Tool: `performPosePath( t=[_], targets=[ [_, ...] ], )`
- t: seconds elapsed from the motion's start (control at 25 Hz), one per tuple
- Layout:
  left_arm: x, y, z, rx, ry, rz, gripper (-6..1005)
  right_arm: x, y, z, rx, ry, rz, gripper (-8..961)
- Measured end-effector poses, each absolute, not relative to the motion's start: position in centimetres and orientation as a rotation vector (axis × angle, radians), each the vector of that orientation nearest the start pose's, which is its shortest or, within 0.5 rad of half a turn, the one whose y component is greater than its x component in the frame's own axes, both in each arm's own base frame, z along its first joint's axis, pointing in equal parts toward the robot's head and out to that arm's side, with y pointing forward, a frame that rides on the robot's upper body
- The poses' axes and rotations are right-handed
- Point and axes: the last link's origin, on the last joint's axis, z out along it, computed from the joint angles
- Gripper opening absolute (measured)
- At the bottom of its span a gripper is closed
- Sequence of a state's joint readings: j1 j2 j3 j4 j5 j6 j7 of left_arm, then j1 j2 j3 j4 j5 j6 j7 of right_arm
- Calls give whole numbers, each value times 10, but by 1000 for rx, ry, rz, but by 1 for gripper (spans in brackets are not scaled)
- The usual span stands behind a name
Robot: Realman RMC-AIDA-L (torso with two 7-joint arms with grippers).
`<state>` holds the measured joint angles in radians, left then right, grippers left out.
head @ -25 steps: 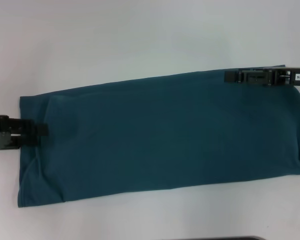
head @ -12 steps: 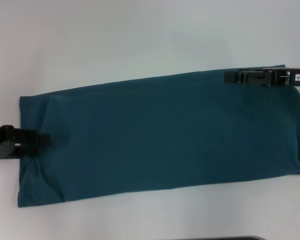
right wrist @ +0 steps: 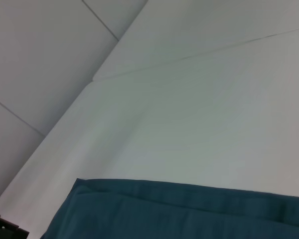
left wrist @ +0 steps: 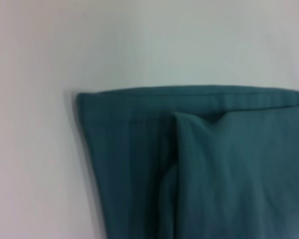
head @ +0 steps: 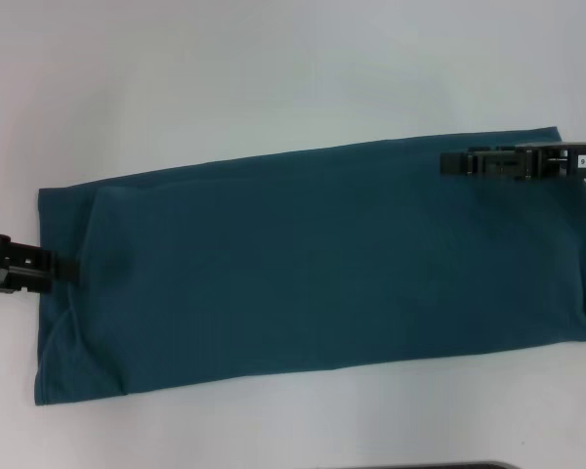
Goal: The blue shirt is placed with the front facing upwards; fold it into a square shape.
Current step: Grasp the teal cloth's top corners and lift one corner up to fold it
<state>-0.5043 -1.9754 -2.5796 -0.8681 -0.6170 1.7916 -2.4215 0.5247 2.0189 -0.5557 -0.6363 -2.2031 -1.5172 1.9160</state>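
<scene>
- Your shirt (head: 322, 269) lies flat on the white table (head: 273, 68) as one long teal band, plain side up; no chest lettering and no neck label show on it.
- No container is in view.
- The only writing you get is a small white sticker on the right arm, just behind the right hand; its dark digits are cut by the frame edge and too small to read surely.
- Your left hand (head: 66, 267) sits at the band's short end, its tip just over the edge there, about halfway along that end. The cloth runs away from it toward the other hand.
- You cannot tell from these views whether the left hand's fingers are parted or pinched.
- The left wrist view gives you that end up close (left wrist: 199, 169): a hemmed corner with a second layer folded on top, a raised crease running down it.
- Your right hand (head: 451, 162) lies over the band's far long edge, near the opposite short end, pointing back toward the left hand. The bulk of the shirt lies on its near side.
- You cannot tell its finger state either.
- The right wrist view shows you a hemmed edge of the shirt (right wrist: 189, 209) against bare table.
</scene>
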Motion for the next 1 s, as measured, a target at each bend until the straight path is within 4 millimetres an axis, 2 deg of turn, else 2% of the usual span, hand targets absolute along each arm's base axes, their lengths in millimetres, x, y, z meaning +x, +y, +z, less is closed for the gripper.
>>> performPosePath(
  t=[0.2,0.36,0.68,1.0],
  targets=[
    [-321,301,67,-2258,-1971,-44,566,307,329,25,-2451,1433,583,895],
    [-329,304,67,-2157,-2018,-3,566,308,329,24,-2446,1439,589,894],
    [-332,302,66,-2065,-2111,-2,567,308,329,25,-2441,1447,591,894],
    [-333,304,64,-2070,-2094,8,567,308,330,26,-2438,1446,591,895]
  ],
)
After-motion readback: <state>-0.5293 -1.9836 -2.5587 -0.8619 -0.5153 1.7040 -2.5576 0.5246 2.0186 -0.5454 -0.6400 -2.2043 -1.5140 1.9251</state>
